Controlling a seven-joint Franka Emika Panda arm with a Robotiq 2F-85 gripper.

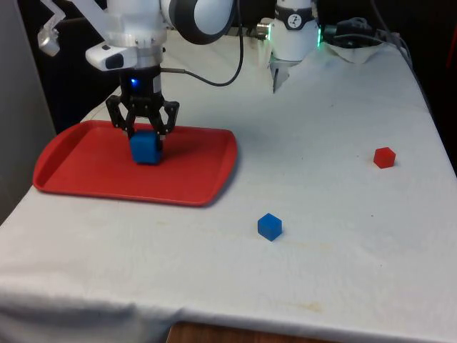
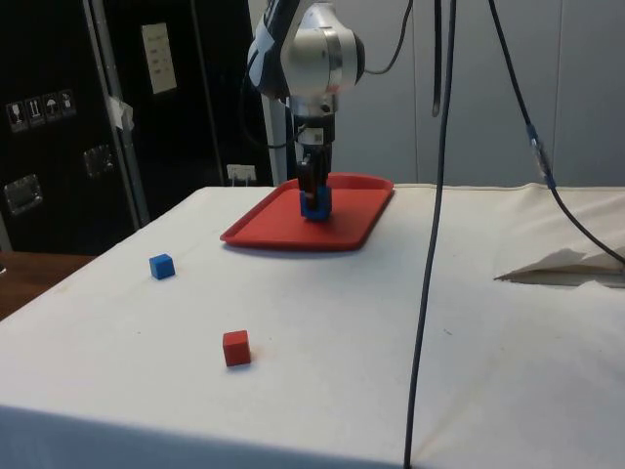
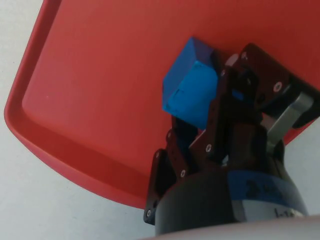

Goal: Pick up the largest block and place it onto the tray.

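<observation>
The largest block, a blue cube (image 1: 146,148), is low over the red tray (image 1: 86,179) near its middle, at or just above the tray's floor. My gripper (image 1: 145,132) comes down on it from above and is shut on its upper part. From the side, the gripper (image 2: 312,188) stands upright with the blue cube (image 2: 314,204) at its tips over the tray (image 2: 352,220). In the wrist view the cube (image 3: 192,90) is held between the fingers (image 3: 220,100) against the tray's red floor (image 3: 100,75).
A small blue cube (image 1: 269,226) lies on the white cloth toward the table's front, off the tray's corner. A small red cube (image 1: 384,157) lies far to the front view's right. A hanging cable (image 2: 435,244) crosses the side view.
</observation>
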